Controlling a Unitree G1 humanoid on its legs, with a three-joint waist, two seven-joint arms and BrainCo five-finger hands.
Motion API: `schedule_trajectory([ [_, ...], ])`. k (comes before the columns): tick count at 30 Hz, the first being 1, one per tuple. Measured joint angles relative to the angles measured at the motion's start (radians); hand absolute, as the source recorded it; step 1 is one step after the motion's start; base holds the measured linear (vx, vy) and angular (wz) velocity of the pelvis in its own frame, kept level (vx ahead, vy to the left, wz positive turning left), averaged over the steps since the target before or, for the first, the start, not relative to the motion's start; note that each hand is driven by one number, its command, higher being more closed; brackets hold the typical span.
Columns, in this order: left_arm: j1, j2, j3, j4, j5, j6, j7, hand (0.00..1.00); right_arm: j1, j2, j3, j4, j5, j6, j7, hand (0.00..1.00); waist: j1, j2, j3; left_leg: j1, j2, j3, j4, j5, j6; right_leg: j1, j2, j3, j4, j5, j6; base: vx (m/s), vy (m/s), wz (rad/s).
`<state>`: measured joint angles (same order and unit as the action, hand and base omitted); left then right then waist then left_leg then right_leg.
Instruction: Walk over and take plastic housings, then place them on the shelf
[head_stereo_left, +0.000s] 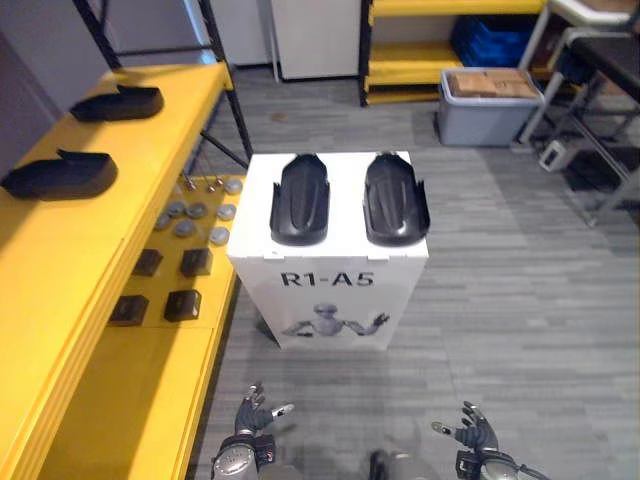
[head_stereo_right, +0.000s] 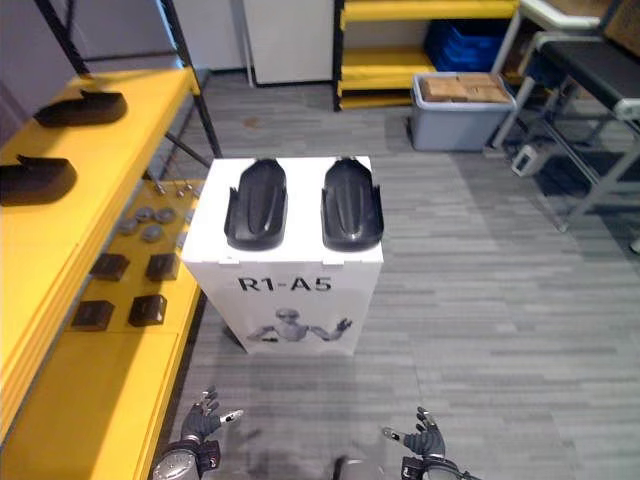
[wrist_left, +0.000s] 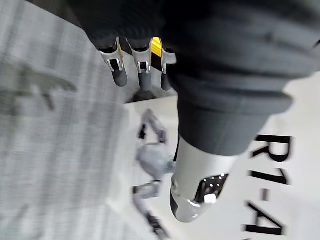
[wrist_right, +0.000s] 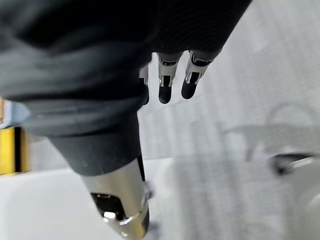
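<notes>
On top of a white box (head_stereo_left: 330, 290) lie two black plastic housings, side by side with a gap between them: the left housing (head_stereo_left: 300, 198) and the right housing (head_stereo_left: 396, 197), both pointing lengthwise away from the robot. Two more rest on the upper level of the yellow shelf (head_stereo_left: 70, 270) at the robot's left, the far shelf housing (head_stereo_left: 118, 102) and the near shelf housing (head_stereo_left: 60, 175). The shelf's lower level carries grey discs (head_stereo_left: 195, 212) and small black blocks (head_stereo_left: 165, 285).

The left robot hand (head_stereo_left: 250, 415) and the right robot hand (head_stereo_left: 475, 432) hang low in front of the box, well apart from it and from each other. Each has its fingers spread and holds nothing.

The eye views take in the whole layout, with a grey bin (head_stereo_left: 487, 110) beyond the box. The left wrist view shows straight fingers (wrist_left: 142, 65) with the box's printed front just past them. The right wrist view looks past its own straight fingers (wrist_right: 172, 80) onto the grey floor (wrist_right: 260, 125).
</notes>
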<state>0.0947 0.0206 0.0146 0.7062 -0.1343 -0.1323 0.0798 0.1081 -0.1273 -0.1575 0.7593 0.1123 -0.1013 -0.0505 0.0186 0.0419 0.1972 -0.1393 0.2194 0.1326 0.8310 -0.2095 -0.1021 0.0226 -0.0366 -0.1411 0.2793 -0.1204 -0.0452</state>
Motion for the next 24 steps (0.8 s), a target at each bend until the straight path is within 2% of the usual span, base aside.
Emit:
schedule_trajectory([
  [1,0.000,-0.003,0.000,0.000,0.000,0.000,0.000,0.00,-0.002,0.005,-0.001,0.000,0.000,0.000,-0.001,0.00,-0.001,0.001,-0.001,-0.015,-0.001,0.010,-0.113,-0.004,-0.003,0.026,-0.003,-0.001,-0.023,0.000,0.000,0.20,0.065,-0.10],
  [2,0.000,-0.003,0.000,0.000,-0.001,0.000,0.000,0.00,-0.002,0.009,-0.001,0.002,0.001,0.000,-0.001,0.00,-0.001,0.003,-0.002,-0.017,-0.011,0.007,-0.295,0.011,0.008,0.051,-0.004,0.001,-0.035,-0.004,0.009,0.25,0.123,-0.14],
  [3,-0.002,-0.002,-0.001,0.001,-0.001,0.000,0.000,0.00,-0.001,0.008,-0.002,0.002,0.001,0.000,-0.002,0.00,-0.002,0.005,-0.003,-0.017,-0.019,0.005,-0.376,0.041,0.013,0.053,-0.004,0.007,-0.036,-0.011,0.020,0.22,0.143,-0.15],
  [4,-0.003,-0.004,-0.002,0.002,-0.001,0.000,0.000,0.00,-0.002,0.005,-0.009,0.002,0.001,0.000,-0.002,0.00,-0.004,0.013,-0.008,-0.017,-0.027,-0.002,-0.458,0.097,0.018,0.053,0.000,0.013,-0.035,-0.020,0.035,0.21,0.193,-0.14],
  [5,-0.008,-0.004,-0.001,0.018,-0.001,0.000,0.001,0.00,-0.003,0.009,-0.047,0.027,0.002,0.003,-0.008,0.00,-0.004,0.021,-0.014,-0.006,-0.041,-0.010,-0.540,0.187,0.032,0.057,0.003,0.037,-0.040,-0.046,0.068,0.16,0.178,-0.09],
  [8,-0.011,0.020,-0.001,0.031,-0.002,0.001,0.002,0.00,0.007,0.011,-0.068,0.038,0.020,0.003,-0.011,0.00,-0.004,-0.021,-0.022,0.050,-0.107,0.020,-0.620,0.200,0.049,0.069,-0.059,0.070,-0.051,-0.061,0.093,0.20,0.192,-0.09],
  [11,0.012,0.053,0.000,0.031,-0.001,0.001,0.002,0.00,0.004,0.010,-0.079,0.021,0.020,0.003,-0.017,0.00,-0.004,-0.026,-0.028,0.093,-0.136,0.052,-0.675,0.209,0.062,0.076,-0.082,0.121,-0.066,-0.065,0.104,0.09,0.106,-0.21],
  [14,0.035,0.084,0.011,0.031,-0.001,0.001,0.000,0.00,0.007,-0.002,-0.114,-0.107,0.019,0.003,-0.026,0.00,-0.004,-0.034,-0.037,0.097,-0.144,0.080,-0.713,0.218,0.069,0.062,-0.087,0.157,-0.098,-0.069,0.114,0.04,0.044,-0.27],
  [17,0.059,0.086,0.019,0.030,0.002,0.001,-0.002,0.00,0.009,-0.070,-0.130,-0.258,0.017,0.003,-0.040,0.00,-0.015,-0.036,-0.045,0.097,-0.149,0.093,-0.733,0.223,0.072,0.051,-0.086,0.175,-0.115,-0.063,0.122,0.02,0.037,-0.20],
  [18,0.069,0.087,0.018,0.030,0.002,0.001,-0.003,0.00,0.006,-0.110,-0.173,-0.352,0.014,0.002,-0.050,0.00,-0.018,-0.039,-0.049,0.097,-0.151,0.101,-0.745,0.226,0.073,0.042,-0.087,0.187,-0.119,-0.060,0.125,0.02,0.037,-0.12],
  [22,0.088,0.094,0.017,0.029,0.003,-0.001,-0.004,0.00,-0.008,-0.173,-0.207,-0.450,-0.027,0.000,-0.066,0.00,-0.030,-0.050,-0.063,0.097,-0.155,0.105,-0.770,0.236,0.075,0.031,-0.087,0.192,-0.121,-0.051,0.128,0.02,0.022,-0.04],
  [24,0.105,0.094,0.005,0.029,0.004,-0.002,-0.008,0.00,-0.029,-0.194,-0.212,-0.504,-0.045,-0.001,-0.076,0.00,-0.037,-0.051,-0.070,0.097,-0.152,0.105,-0.782,0.239,0.077,0.028,-0.080,0.200,-0.134,-0.022,0.130,0.03,0.036,-0.05],
])
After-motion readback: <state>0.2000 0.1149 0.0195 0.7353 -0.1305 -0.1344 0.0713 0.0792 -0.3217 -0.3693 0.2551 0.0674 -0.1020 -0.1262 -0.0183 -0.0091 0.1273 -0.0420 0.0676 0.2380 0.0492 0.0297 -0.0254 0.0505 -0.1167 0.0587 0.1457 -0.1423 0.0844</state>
